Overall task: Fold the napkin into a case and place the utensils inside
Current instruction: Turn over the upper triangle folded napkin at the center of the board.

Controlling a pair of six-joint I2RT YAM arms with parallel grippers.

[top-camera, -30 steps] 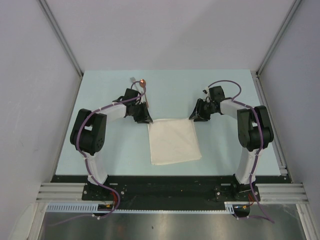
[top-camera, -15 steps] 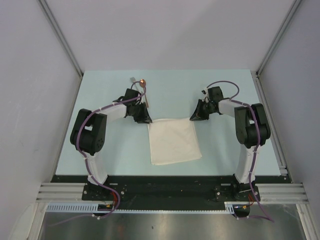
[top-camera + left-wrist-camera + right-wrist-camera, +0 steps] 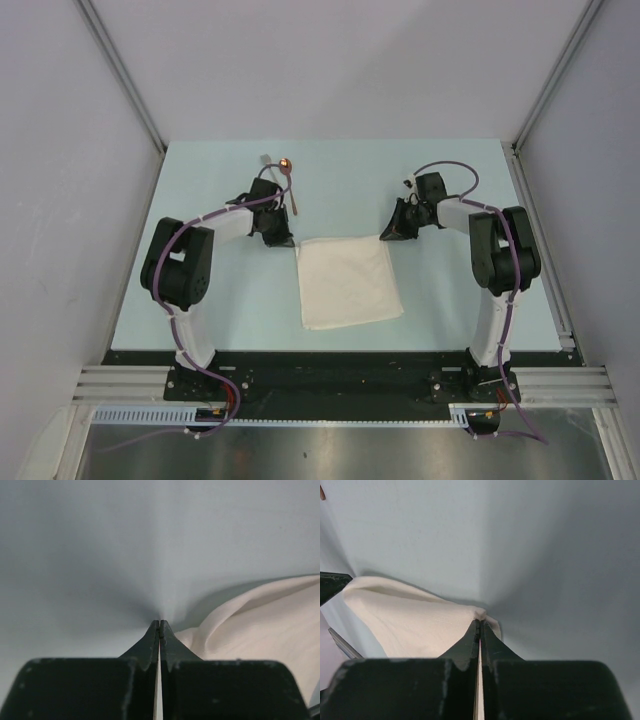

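The cream napkin (image 3: pixel 348 282) lies flat on the table as a rough square between the arms. My left gripper (image 3: pixel 283 240) is at its far left corner, and its jaws (image 3: pixel 159 622) are shut with a sliver of the napkin (image 3: pixel 260 630) between them. My right gripper (image 3: pixel 386 236) is at the far right corner, shut (image 3: pixel 479 621) on a bunched tip of the napkin (image 3: pixel 405 620). The copper-bowled spoon (image 3: pixel 286 167) and the silver fork (image 3: pixel 266 160) lie behind the left gripper. There is no narrow case shape; the cloth is a wide square.
The pale blue table (image 3: pixel 238 268) is bounded by grey walls on the left, right and back. A metal rail (image 3: pixel 540 230) runs along the right edge. The arm bases stand on the black bar (image 3: pixel 340 375) at the near edge.
My left gripper has shifted slightly left and back at the napkin's corner. The right gripper and the napkin have barely moved.
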